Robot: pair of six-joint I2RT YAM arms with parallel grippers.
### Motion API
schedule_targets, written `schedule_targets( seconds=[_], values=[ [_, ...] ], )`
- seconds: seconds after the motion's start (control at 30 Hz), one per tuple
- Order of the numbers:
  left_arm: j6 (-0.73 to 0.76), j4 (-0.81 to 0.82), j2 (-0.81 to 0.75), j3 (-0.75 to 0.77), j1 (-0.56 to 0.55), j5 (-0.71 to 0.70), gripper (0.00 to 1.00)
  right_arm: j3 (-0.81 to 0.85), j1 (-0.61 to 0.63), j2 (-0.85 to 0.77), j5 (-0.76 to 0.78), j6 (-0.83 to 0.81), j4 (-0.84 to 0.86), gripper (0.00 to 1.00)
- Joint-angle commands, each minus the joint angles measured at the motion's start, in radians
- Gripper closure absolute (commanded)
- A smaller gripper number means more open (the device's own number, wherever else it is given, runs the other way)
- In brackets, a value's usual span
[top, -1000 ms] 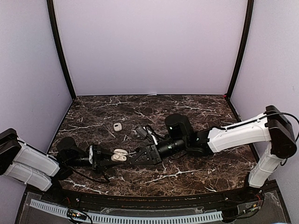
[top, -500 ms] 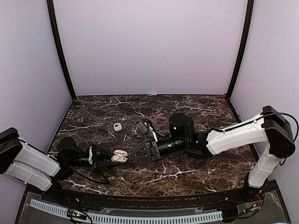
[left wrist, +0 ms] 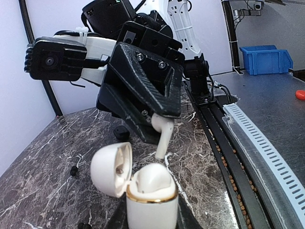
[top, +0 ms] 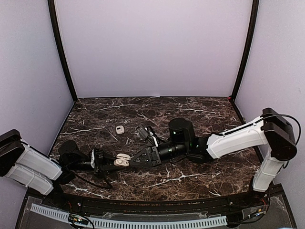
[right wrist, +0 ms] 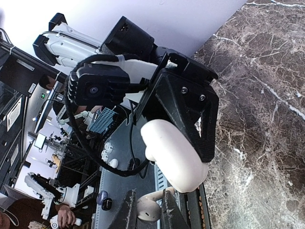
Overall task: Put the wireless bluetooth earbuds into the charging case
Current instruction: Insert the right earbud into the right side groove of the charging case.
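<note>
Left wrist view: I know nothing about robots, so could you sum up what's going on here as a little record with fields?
Holder: left gripper, shut on the charging case, which stands upright
Case lid: lid flipped open to one side
Carrier: right gripper, shut on a white earbud
Earbud pose: stem pointing down, tip at the case's open top, not seated
Elsewhere: second small case lying on the table, apart from both arms
</note>
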Motion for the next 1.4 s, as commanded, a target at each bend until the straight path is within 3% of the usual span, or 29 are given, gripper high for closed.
schedule_targets(
  seconds=[0.0, 0.73, 1.37],
  values=[
    [-0.008, 0.034, -0.001, 0.005, -0.005, 0.018, 0.92, 0.035, -0.007, 0.026, 0.012, -0.015, 0.034, 0.99],
    [-0.043, 0.051, 0.012, 0.013, -0.005, 0.018, 0.92, 0.046, -0.007, 0.036, 0.092, -0.056, -0.005, 0.97],
    [-0.077, 0.052, 0.025, 0.022, -0.005, 0.009, 0.92, 0.051, -0.005, 0.033, 0.17, -0.094, -0.104, 0.89]
  ],
)
